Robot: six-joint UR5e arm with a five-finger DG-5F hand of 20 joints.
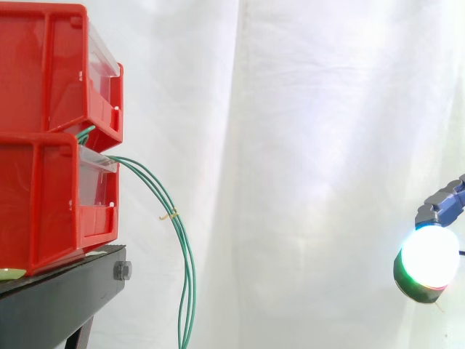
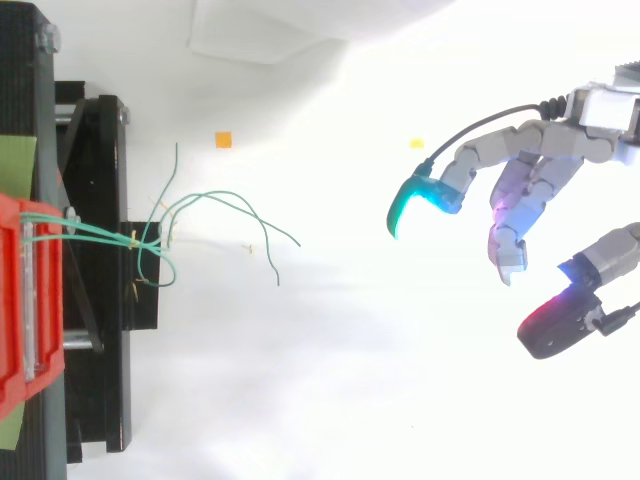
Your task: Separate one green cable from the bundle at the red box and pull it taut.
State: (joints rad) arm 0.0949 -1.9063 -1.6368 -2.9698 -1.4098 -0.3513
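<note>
— Where is your hand?
— My hand (image 2: 548, 158) comes in at the right edge of the top view, with the fingers (image 2: 478, 155) spread loosely and reaching left, clasping nothing.
— And from the side?
— A white-glowing fingertip (image 1: 429, 254) hangs at the lower right edge.

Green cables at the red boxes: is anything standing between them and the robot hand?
Nothing visible does. In the top view the robot hand, fingers open, hangs well to the right of the green cables that spill from the red box, with only bare white surface between them.
</note>
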